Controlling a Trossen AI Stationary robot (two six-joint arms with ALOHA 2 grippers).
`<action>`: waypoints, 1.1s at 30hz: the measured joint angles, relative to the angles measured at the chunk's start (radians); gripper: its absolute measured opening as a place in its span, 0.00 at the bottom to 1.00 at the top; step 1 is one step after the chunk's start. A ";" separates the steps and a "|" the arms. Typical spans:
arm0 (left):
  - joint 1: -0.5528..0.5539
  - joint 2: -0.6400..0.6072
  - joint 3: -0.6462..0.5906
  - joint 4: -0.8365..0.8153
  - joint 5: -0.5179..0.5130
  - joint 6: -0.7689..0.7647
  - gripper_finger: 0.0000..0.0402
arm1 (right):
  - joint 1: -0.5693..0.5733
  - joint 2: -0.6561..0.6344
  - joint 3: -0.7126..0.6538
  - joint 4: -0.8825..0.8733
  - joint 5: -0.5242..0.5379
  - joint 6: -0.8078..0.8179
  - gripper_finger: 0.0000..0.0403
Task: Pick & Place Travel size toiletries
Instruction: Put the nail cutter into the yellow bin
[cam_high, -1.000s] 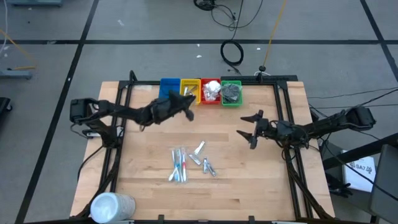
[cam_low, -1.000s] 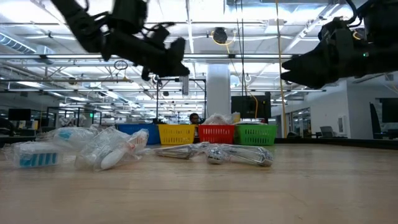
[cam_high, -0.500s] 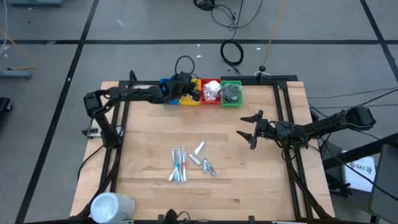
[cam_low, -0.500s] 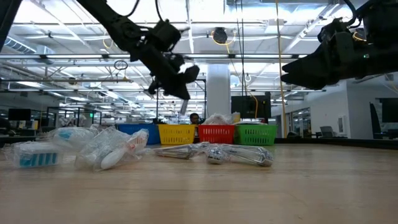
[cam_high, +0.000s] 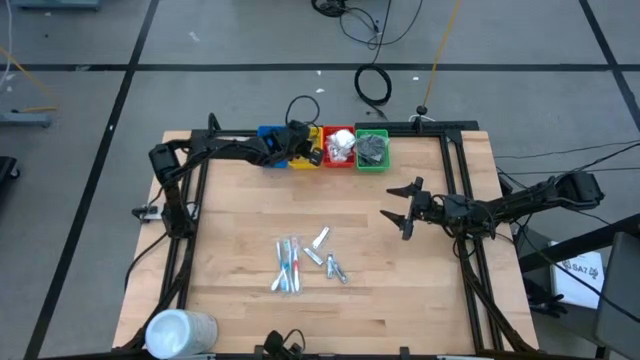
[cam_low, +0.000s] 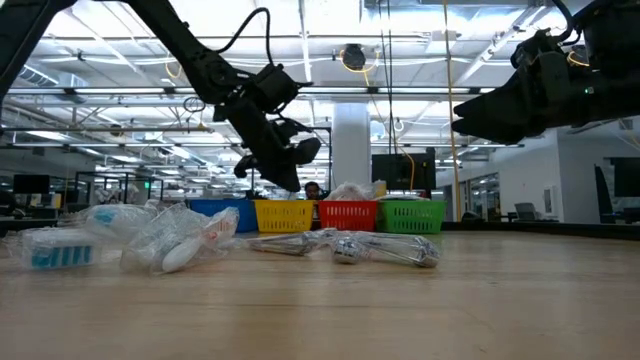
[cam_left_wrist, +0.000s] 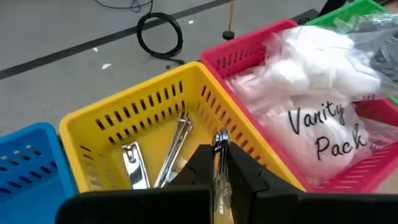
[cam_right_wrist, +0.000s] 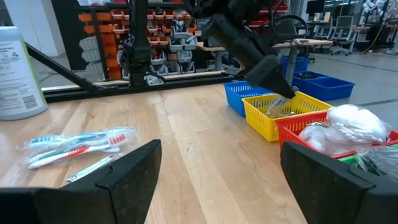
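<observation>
My left gripper hangs over the yellow bin at the table's far edge, shut on a slim silver metal item; the right wrist view shows that silver metal item dipping into the yellow bin. Other silver pieces lie on the yellow bin's floor. Clear-wrapped toothbrushes and several short silver pieces lie mid-table. The red bin holds white packets, the green bin dark things. My right gripper hovers open over the table's right half, touching nothing. My left gripper pinches the silver metal item between its two fingers near the item's upper end. The fingers come slanting down from the table's left and near side. The item hangs below the fingertips, its lower end inside the yellow bin; whether it touches the floor, I cannot tell.
The blue bin stands left of the yellow one in a row along the far edge. A large white cylinder lies at the near left corner. Black frame rails run along both table sides. Bare wood lies between the pile and the bins.
My left gripper has come down from higher up near the far edge, stopped over the yellow bin, and tipped its fingers downward, carrying the silver item with it. The right arm has kept still.
</observation>
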 joint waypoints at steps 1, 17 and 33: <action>0.000 0.000 0.000 0.001 0.000 -0.001 0.02 | 0.000 0.000 0.000 0.000 0.001 0.000 0.78; 0.012 0.000 0.000 -0.026 -0.027 -0.060 0.49 | 0.000 0.000 0.000 -0.008 0.001 0.003 0.78; -0.129 -0.303 -0.010 -0.033 0.178 0.167 0.80 | 0.002 0.000 0.000 -0.054 -0.003 0.013 0.78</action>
